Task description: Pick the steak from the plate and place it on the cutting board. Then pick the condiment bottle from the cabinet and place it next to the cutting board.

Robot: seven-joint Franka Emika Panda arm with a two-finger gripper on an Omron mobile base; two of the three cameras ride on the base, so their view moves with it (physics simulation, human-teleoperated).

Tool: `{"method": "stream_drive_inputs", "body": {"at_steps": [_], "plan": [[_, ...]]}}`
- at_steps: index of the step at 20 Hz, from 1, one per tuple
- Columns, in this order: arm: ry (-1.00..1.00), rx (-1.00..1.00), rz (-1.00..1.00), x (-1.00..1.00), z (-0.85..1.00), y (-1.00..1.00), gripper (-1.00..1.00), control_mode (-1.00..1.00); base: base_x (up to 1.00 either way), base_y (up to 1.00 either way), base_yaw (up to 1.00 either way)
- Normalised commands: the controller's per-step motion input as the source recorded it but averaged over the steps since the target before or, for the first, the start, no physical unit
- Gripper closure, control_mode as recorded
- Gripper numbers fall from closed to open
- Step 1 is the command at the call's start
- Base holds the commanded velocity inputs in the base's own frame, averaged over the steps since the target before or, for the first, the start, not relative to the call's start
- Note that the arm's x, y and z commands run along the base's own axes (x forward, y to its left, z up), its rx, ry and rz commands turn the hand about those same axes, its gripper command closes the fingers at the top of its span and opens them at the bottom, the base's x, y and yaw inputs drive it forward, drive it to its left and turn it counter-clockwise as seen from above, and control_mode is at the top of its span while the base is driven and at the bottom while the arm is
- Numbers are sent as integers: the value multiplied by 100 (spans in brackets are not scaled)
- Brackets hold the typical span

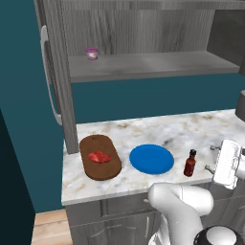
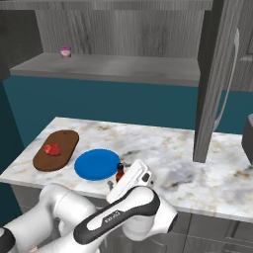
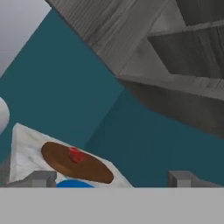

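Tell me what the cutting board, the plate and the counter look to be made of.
Cutting board: apparently wood, dark brown and matte, with faint grain. Plate: uniform bright blue, smooth; ceramic or plastic, the look leaves it open. Counter: marble-like stone, white with grey-brown veining, lightly polished.

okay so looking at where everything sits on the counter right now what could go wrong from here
1. The slim dark-sauce condiment bottle stands upright beside the round blue plate, not by the dark brown wooden cutting board, so the placement may not count.
2. The open gripper sits close to the bottle; a careless swing could topple it.
3. The bottle is near the marble counter's front edge and might fall.
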Motion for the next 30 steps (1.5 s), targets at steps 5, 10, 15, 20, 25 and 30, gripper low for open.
{"method": "stream_drive_inputs", "body": {"at_steps": [5,10,15,20,25,30], "plan": [[-22,-19,-2,-21,29,-6,-100,-100,0,0,0],[-22,-20,-1,-18,23,-8,-100,-100,0,0,0],[-22,-23,-1,-15,26,-9,-100,-100,0,0,0],[-20,-25,-2,-14,34,-7,-100,-100,0,0,0],[-19,-27,-3,-11,35,-6,-100,-100,0,0,0],[-18,-29,-4,-13,30,-7,-100,-100,0,0,0]]}}
